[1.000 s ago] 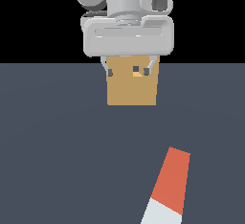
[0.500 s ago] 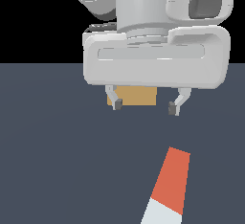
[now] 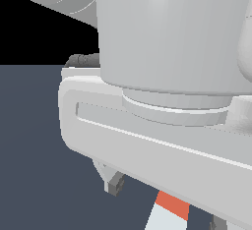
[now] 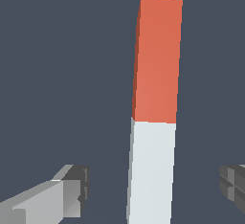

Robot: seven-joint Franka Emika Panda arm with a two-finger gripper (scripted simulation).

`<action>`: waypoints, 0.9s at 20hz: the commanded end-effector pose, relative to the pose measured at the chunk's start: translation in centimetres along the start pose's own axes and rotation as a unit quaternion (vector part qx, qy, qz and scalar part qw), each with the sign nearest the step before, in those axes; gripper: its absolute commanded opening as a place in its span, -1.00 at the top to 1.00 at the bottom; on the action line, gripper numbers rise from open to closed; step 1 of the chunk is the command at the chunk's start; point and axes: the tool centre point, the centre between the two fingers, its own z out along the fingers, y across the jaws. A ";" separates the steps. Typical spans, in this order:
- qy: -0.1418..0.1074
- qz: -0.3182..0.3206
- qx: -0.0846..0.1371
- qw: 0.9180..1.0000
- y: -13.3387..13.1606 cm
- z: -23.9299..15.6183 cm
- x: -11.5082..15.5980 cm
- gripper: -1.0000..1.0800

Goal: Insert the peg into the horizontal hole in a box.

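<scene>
Since the earlier frames the arm has swung toward the camera and dropped, so that its grey body now fills the exterior view and hides the box and its hole, which showed behind it a second ago. Only a slice of the peg (image 3: 169, 213) shows beneath the hand there. In the wrist view the peg (image 4: 154, 113) lies flat on the dark table (image 4: 57, 65), orange-red half farther from the camera, pale half nearer, and the gripper (image 4: 155, 184) hangs released, one finger (image 4: 72, 187) on each side of the pale half and well clear of it. By my judgement this is the approach to the grasp: next, lower further and close squarely on the pale half.
</scene>
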 end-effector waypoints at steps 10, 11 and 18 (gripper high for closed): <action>0.000 0.026 0.001 1.000 0.6 1.3 -2.2 -0.92; 0.000 0.026 0.001 1.000 0.6 1.5 -2.2 -0.92; 0.001 0.026 0.001 1.000 0.5 4.9 -2.2 -0.92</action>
